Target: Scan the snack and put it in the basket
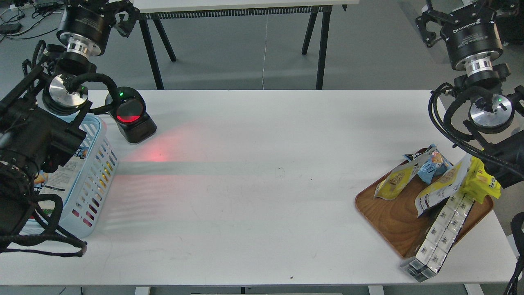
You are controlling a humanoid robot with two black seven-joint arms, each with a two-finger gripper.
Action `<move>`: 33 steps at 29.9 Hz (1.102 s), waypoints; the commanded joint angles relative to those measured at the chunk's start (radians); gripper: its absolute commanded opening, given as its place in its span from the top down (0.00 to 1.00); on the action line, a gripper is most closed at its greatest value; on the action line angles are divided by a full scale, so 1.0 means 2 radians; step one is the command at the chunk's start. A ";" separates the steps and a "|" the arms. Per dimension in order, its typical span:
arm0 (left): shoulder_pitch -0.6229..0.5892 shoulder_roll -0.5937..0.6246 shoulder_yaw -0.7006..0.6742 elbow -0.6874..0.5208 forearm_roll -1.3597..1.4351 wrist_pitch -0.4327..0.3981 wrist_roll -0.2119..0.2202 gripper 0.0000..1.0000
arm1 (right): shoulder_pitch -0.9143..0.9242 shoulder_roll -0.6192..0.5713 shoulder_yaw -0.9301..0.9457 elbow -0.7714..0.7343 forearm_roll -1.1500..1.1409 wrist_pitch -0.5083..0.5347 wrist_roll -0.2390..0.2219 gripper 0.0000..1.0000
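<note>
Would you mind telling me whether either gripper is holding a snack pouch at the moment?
No, the left gripper and right gripper both hang raised with nothing in them, and the snack pouch lies on the wooden tray.

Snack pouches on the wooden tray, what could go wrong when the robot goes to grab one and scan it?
1. Two yellow pouches lean on each other and the blue packet; grabbing one may drag the rest off the tray.
2. The long box pack overhangs the tray edge and might get knocked.
3. The scanner sits across the table, so a loose grip could drop it.
</note>
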 commanded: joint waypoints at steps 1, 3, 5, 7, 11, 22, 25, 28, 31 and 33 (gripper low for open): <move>0.000 0.004 0.001 0.000 0.000 0.000 -0.002 0.00 | 0.004 0.001 0.000 0.000 0.000 0.001 0.001 0.01; -0.003 0.004 0.002 0.000 0.000 0.000 0.001 0.00 | 0.004 0.001 -0.001 -0.001 0.000 0.001 0.001 0.01; -0.003 0.004 0.002 0.000 0.001 0.000 0.001 0.00 | 0.004 0.001 -0.002 -0.001 -0.001 0.001 0.001 0.01; -0.003 0.004 0.002 0.000 0.000 0.000 0.000 0.00 | 0.007 -0.002 -0.004 -0.001 -0.001 0.001 0.000 0.01; -0.003 0.007 -0.002 0.000 0.000 0.000 -0.001 0.00 | 0.037 -0.038 -0.033 0.000 -0.002 0.001 0.002 0.01; -0.001 0.014 0.002 0.000 0.000 0.000 0.003 0.00 | 0.224 -0.100 -0.240 0.019 -0.198 0.009 0.005 0.01; 0.000 0.014 0.002 0.002 0.001 0.000 0.002 0.00 | 0.236 -0.096 -0.241 0.047 -0.307 0.006 0.006 0.01; 0.000 0.013 0.002 0.003 0.001 0.000 0.000 0.00 | 0.248 -0.091 -0.241 0.081 -0.408 0.002 0.011 0.01; 0.000 0.014 0.002 0.003 0.001 0.000 -0.001 0.00 | 0.259 -0.082 -0.248 0.107 -0.478 0.002 0.022 0.01; 0.000 0.014 0.002 0.003 0.001 0.000 -0.001 0.00 | 0.284 -0.081 -0.285 0.129 -0.536 0.002 0.025 0.01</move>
